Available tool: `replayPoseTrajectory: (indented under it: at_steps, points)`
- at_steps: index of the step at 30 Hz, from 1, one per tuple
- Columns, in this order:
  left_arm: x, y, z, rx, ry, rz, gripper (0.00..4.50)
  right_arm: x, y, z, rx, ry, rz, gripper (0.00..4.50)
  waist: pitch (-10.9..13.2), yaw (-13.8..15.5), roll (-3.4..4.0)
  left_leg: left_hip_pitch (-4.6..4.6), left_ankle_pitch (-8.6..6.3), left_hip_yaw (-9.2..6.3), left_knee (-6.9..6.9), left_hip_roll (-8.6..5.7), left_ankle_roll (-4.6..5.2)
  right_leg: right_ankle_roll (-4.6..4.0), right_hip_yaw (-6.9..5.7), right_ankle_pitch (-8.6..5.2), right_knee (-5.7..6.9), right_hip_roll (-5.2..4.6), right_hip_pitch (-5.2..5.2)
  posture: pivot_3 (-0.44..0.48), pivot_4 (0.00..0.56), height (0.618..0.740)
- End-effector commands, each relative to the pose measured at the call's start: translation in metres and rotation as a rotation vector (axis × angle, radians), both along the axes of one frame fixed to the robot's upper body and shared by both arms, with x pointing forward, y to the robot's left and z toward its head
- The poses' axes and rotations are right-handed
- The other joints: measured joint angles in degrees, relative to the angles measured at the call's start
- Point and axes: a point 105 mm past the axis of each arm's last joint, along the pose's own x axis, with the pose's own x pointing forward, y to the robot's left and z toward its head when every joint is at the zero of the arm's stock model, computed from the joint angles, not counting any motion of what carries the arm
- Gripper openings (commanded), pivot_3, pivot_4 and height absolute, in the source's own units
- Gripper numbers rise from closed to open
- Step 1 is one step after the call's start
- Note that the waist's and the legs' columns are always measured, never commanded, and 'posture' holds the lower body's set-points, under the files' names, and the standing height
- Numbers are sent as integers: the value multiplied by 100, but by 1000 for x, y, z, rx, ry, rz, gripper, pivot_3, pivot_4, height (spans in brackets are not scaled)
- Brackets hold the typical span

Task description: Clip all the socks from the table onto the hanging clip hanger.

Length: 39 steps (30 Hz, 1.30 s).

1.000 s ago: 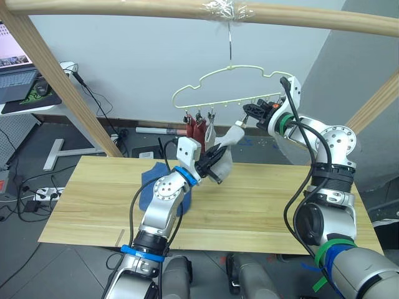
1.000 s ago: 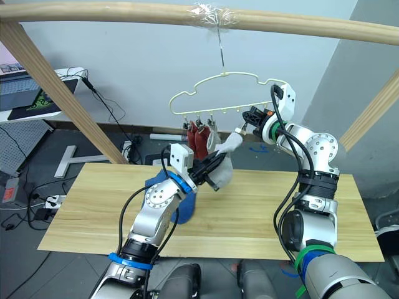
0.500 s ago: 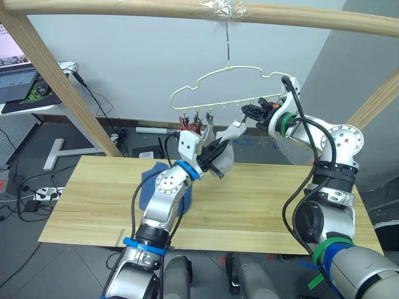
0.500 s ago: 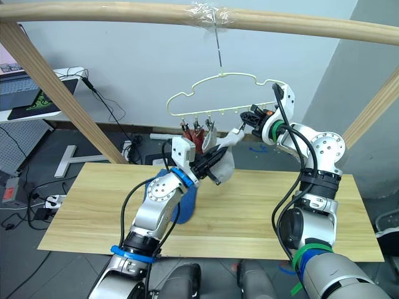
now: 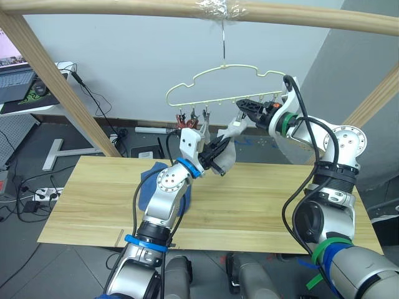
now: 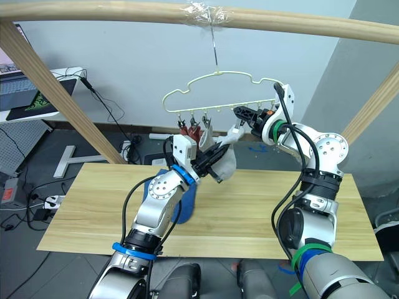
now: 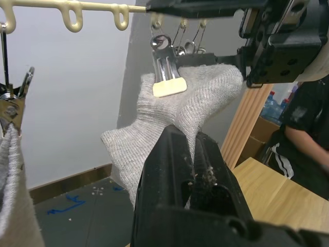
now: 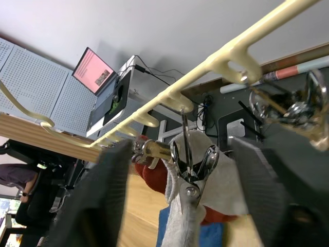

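Observation:
My left gripper [image 5: 214, 154] is shut on a light grey sock [image 5: 229, 159] and holds it up under the clip hanger [image 5: 212, 100]. In the left wrist view a metal clip [image 7: 167, 77] with a cream pad sits on this sock's [image 7: 200, 98] upper edge. My right gripper [image 5: 249, 108] is open at the hanger's bottom bar, just right of that clip, its fingers [image 8: 108, 200] spread wide. Two rust red socks [image 5: 184, 126] and another grey sock [image 5: 203, 128] hang from clips at the left. Blue socks [image 5: 149, 184] lie on the table [image 5: 268, 199].
A thick wooden frame bar [image 5: 124, 7] carries the hanger's hook, with slanted wooden posts [image 5: 62, 81] at both sides. A white desk with a laptop [image 5: 15, 84] stands far left. A person in black [image 7: 303, 134] shows beyond the table.
The right gripper has opened at the hanger bar. The hanger has swung a little left, and my left gripper has lifted the grey sock slightly.

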Motion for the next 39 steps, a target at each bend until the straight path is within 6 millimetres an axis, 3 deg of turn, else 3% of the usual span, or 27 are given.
replayPoseTrajectory:
  at_steps: [1,6,13,17,20,23,28,33,35,38,39]
  points:
    - [-4,-4,11,-11,-47,-19,0,-8,-5,28,-65,-170,8,4376,1,1,1,0,0,0,0,0,0,0,0,0,0,0,0,-49,208,740]
    - [1,-3,4,-12,9,-11,0,-24,-12,41,-219,-340,18,4450,0,0,2,-31,0,2,2,-1,0,1,-1,1,1,0,-32,-56,206,740]
    - [2,1,0,-72,101,-32,2055,-35,-22,43,-476,-563,-85,4500,0,-30,2,-41,0,6,5,-2,0,2,-1,1,7,1,-50,-74,203,740]
    - [5,16,1,-40,105,-8,3373,-40,-21,20,-705,-712,-122,4500,0,-88,2,-40,0,6,6,-4,0,3,-1,1,7,7,-49,-78,208,740]
    - [6,28,3,-17,107,11,4287,-40,-23,16,-698,-740,-195,4500,0,-121,2,-37,0,7,6,-3,-1,3,0,1,11,8,-51,-78,208,740]
    - [2,36,5,10,93,1,4287,-39,-22,12,-658,-739,-256,4500,0,-138,2,-31,1,26,6,-2,-1,3,2,2,19,10,-55,-62,213,740]
    - [-6,47,15,11,83,4,4322,-37,-15,-1,-672,-735,-307,2922,0,-116,2,-29,1,29,7,5,-2,4,6,2,18,6,-53,-62,213,740]
    - [-11,56,24,20,69,22,4322,-35,-8,-8,-619,-705,-372,2777,0,-117,2,-29,1,33,7,7,-2,4,13,2,19,3,-55,-62,213,740]
    - [-12,57,25,19,70,21,4322,-34,-7,-10,-619,-695,-381,2335,0,-115,1,-27,1,32,8,7,-1,4,12,2,21,3,-53,-62,213,740]
    - [-14,57,26,20,71,20,4322,-32,-6,-12,-621,-690,-387,1277,0,-115,2,-27,1,35,10,5,-1,4,12,3,19,2,-52,-62,213,740]
    - [-14,57,27,19,68,21,4322,-29,-5,-12,-623,-688,-392,1277,0,-115,1,-27,1,36,10,5,-1,4,13,3,20,2,-52,-62,213,740]
